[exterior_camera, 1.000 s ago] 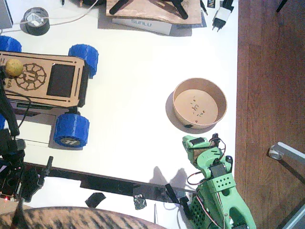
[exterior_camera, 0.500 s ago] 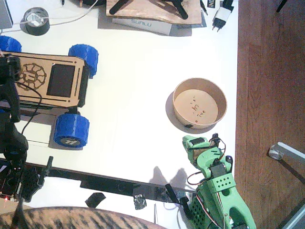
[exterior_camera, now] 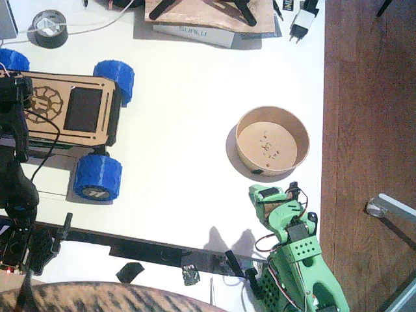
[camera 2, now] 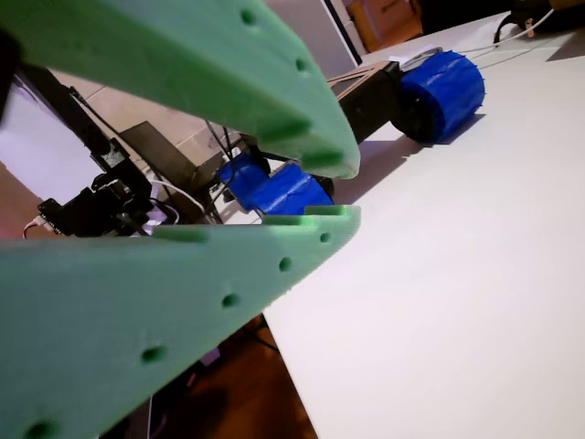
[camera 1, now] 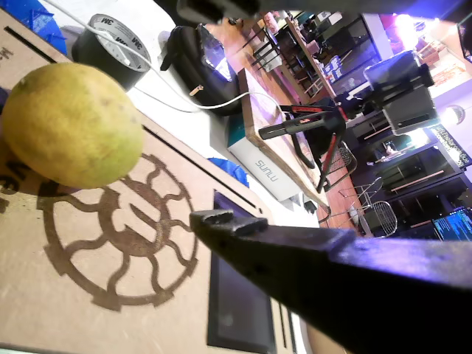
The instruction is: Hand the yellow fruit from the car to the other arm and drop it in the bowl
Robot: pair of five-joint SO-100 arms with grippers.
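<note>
Far left of the bowl (exterior_camera: 272,142), the black left arm's pincer (exterior_camera: 14,91) has swung in over the rear of the car (exterior_camera: 65,109) within the past second, now covering the deck spot where the yellow fruit (camera 1: 70,124) was showing a second ago. In a wrist view the fruit sits untouched on the wooden deck beside the gear emblem (camera 1: 122,234), one dark finger (camera 1: 243,232) poised just beside it; the pincer seems spread, nothing pinched, so the pickup looks imminent, not done. The arm reaches up the picture from the counter (exterior_camera: 188,130) edge. Just below the bowl, the other arm (exterior_camera: 296,257) waits folded, its pincer (camera 2: 320,187) nearly pressed together and empty.
</note>
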